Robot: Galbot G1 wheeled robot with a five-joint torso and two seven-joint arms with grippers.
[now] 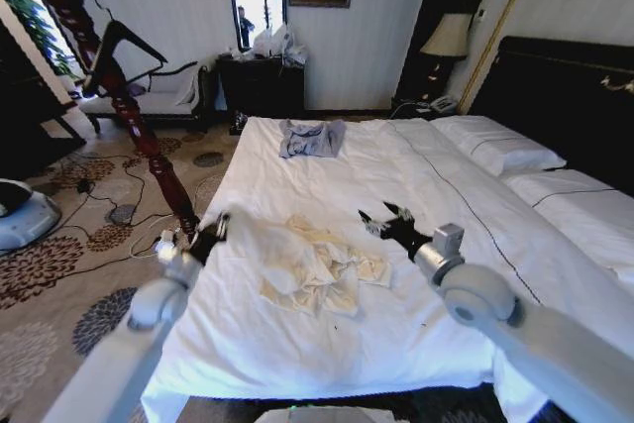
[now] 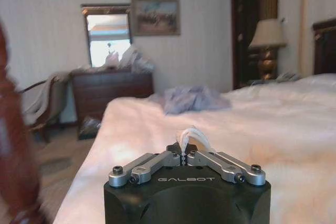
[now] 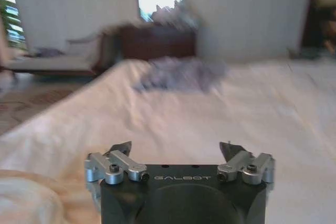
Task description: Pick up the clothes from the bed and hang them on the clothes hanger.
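Observation:
The clothes, a crumpled cream shirt (image 1: 317,266), lie on the white bed (image 1: 396,165) near its foot. My left gripper (image 1: 215,229) is at the shirt's left edge. In the left wrist view it (image 2: 184,153) is shut, pinching a small fold of the cream fabric (image 2: 190,136). My right gripper (image 1: 386,220) hovers open just right of the shirt; in the right wrist view its spread fingers (image 3: 177,150) hold nothing, and the shirt (image 3: 26,198) shows at a corner. The black clothes hanger (image 1: 121,47) hangs on the wooden post at far left.
A blue-grey garment (image 1: 312,138) lies at the far end of the bed. The reddish-brown wooden post (image 1: 139,136) stands beside the bed's left edge. Pillows (image 1: 500,151) and a dark headboard (image 1: 565,86) are on the right. A dresser (image 1: 263,81) stands against the back wall.

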